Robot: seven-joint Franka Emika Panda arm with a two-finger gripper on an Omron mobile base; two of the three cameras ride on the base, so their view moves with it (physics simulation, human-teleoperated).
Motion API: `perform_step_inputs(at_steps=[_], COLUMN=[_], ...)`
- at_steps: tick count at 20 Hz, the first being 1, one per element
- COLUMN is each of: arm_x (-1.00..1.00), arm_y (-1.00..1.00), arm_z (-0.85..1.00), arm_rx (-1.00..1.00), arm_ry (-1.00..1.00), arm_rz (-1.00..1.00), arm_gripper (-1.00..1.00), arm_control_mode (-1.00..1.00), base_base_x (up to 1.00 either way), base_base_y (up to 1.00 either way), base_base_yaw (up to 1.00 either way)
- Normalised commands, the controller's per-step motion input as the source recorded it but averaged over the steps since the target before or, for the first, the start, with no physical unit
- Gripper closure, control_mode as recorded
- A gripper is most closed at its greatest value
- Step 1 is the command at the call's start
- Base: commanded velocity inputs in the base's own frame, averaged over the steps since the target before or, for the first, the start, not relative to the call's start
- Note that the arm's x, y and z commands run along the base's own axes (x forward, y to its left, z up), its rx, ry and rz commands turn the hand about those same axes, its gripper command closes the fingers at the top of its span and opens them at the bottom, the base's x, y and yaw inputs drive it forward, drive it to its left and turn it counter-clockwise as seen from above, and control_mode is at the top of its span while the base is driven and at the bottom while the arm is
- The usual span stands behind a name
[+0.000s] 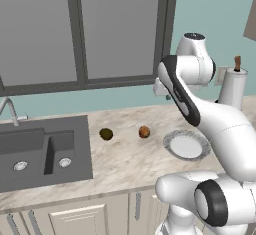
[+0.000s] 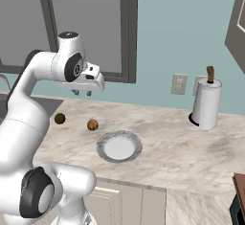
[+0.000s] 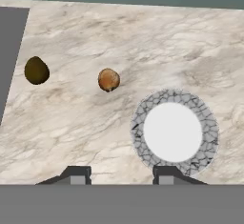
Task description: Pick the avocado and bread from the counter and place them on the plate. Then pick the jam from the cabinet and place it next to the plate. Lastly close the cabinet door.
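The dark green avocado (image 1: 106,134) (image 3: 36,70) and the orange-brown bread (image 1: 144,132) (image 3: 109,80) lie apart on the beige counter (image 1: 125,164). To their right on the counter is the plate (image 1: 168,141) (image 3: 137,132), with nothing on it. My gripper (image 2: 82,93) (image 3: 121,175) hangs well above the counter, over the area near the bread and plate. It is open, with nothing between its fingers. The jam is out of view. A grey-brown panel (image 2: 237,28) juts in at the upper right; I cannot tell whether it is the cabinet door.
A dark grey sink (image 1: 40,151) with a faucet sits left of the avocado. At the back right of the counter stands a paper towel roll (image 2: 206,104), near wall outlets (image 2: 179,84). A large window (image 1: 80,29) fills the wall behind.
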Motion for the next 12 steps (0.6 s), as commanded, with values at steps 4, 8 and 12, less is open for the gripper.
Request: perform_step_inputs(at_steps=[4,8,12], arm_x=[0.0,0.0,0.0], arm_y=[0.0,0.02,0.01], arm_z=[-0.16,-0.44,-0.45], arm_rx=[0.0,0.0,0.0], arm_ry=[0.0,0.0,0.0], arm_rz=[0.0,0.0,0.0], arm_gripper=[-1.0,-1.0,-1.0], arm_control_mode=[-1.0,-1.0,-1.0], base_base_x=[0.0,0.0,0.0], base_base_y=[0.0,0.0,0.0], base_base_yaw=[0.0,0.0,0.0])
